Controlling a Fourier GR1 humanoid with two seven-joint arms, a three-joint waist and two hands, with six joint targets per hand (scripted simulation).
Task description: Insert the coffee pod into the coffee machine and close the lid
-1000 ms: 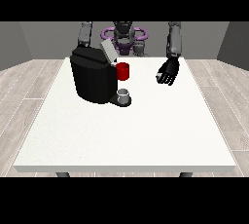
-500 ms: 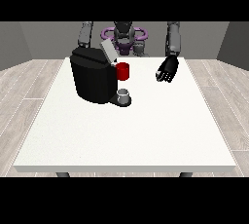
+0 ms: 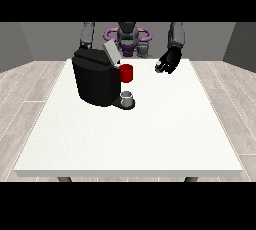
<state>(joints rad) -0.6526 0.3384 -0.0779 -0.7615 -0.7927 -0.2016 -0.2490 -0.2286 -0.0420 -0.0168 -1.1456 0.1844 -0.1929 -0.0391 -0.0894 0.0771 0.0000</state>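
The black coffee machine (image 3: 96,81) stands on the white table (image 3: 130,139) towards the view's left, its grey lid (image 3: 111,52) raised and tilted back, so we judge the closing step not yet done. A red thing at the machine (image 3: 127,73) sits at its front face, and below it, on the machine's base, we see a small grey thing (image 3: 128,96) that is not the coffee pod; the pod itself is in the hand at the view's right and not yet inserted. The hand at the view's right (image 3: 168,62) hangs above the far edge of the table, well apart from the machine; its fingers (image 3: 161,67) point down and towards the machine, with the small whitish coffee pod held between them and the thumb. From those fingertips the raised lid lies off towards the view's left at about the same height, and the grey thing lies lower and nearer the camera. Of the other arm only the upper part shows behind the machine; its hand is hidden, and we cannot tell how its fingers lie. We judge that the lid at least is left to be lowered, and that the pod is still to be inserted.
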